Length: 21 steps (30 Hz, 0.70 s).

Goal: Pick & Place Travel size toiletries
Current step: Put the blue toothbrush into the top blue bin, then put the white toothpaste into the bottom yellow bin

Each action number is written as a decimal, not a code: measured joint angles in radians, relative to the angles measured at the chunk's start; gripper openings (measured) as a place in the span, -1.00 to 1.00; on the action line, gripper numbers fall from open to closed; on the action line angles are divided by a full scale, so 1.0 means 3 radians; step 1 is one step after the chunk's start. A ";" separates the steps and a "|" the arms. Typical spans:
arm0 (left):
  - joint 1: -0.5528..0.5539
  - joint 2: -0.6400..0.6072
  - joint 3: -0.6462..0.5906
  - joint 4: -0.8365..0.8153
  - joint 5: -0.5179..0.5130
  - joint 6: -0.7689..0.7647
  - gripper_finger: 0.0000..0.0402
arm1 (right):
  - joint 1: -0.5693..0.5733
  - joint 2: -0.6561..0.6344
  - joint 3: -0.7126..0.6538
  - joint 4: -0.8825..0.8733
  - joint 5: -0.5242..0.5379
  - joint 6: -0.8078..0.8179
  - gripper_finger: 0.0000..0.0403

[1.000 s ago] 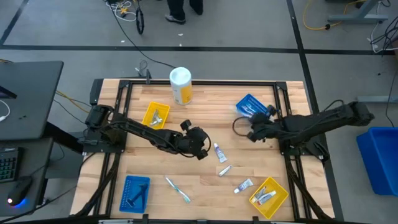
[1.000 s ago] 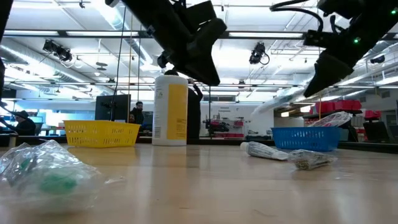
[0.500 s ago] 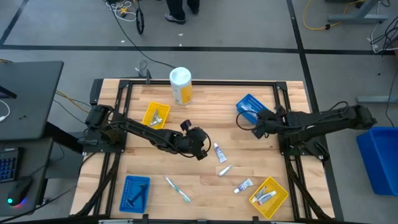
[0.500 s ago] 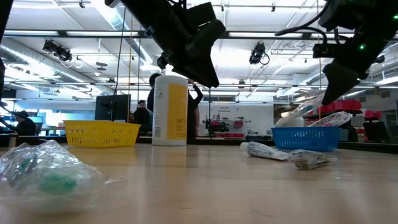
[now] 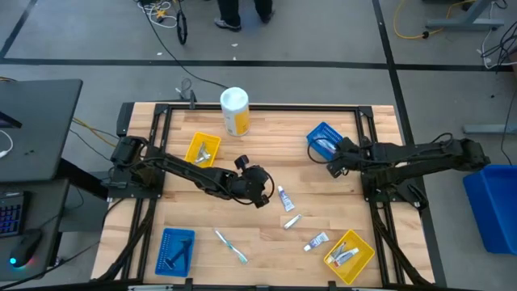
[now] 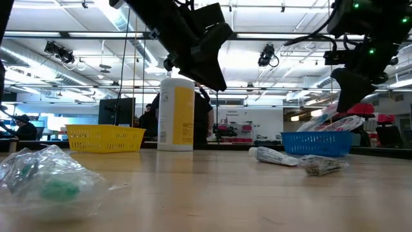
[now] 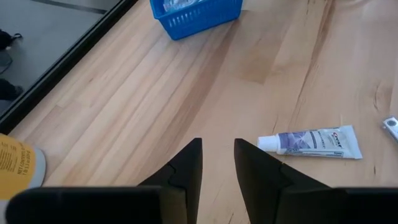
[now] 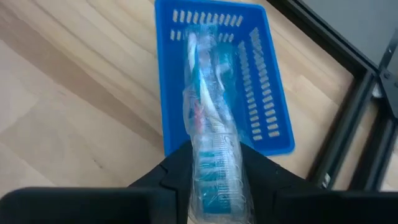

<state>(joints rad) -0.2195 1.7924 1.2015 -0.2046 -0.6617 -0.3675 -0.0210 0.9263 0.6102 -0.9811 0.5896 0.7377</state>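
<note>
The right pincer [image 8: 214,171] pinches a wrapped toothbrush [image 8: 211,134] in clear plastic between its two fingers. The package reaches forward from the fingertips and its far end hangs over the blue basket [image 8: 264,106] at the worktop's far right. In the high view that pincer [image 5: 333,164] sits just beside the near edge of the same basket [image 5: 322,134], and the low view shows it held above the basket's rim.

The left pincer [image 7: 216,163] hovers over the middle of the worktop [image 5: 266,133], its fingers slightly spread with nothing between them. A small white toothpaste tube [image 7: 311,142] with blue print lies flat on the wood just beside the fingertips, not touching them; from above it is the tube [image 5: 284,197] next to that pincer [image 5: 261,194].

More items lie loose nearer the front edge: a second tube [image 5: 317,241], a small packet [image 5: 292,221] and a slim toothbrush [image 5: 229,245]. A yellow canister [image 5: 235,111] with a white lid stands at the back.
</note>
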 joint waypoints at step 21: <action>-0.0124 0.0002 -0.0001 0.0000 0.0484 -0.0122 -0.50 | -0.0278 0.0376 0.0340 0.0668 0.0025 -0.1046 0.25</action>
<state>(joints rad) -0.2567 1.7931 1.2011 -0.2046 -0.5165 -0.4042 -0.1043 1.0390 0.7122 -0.7808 0.5971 0.4238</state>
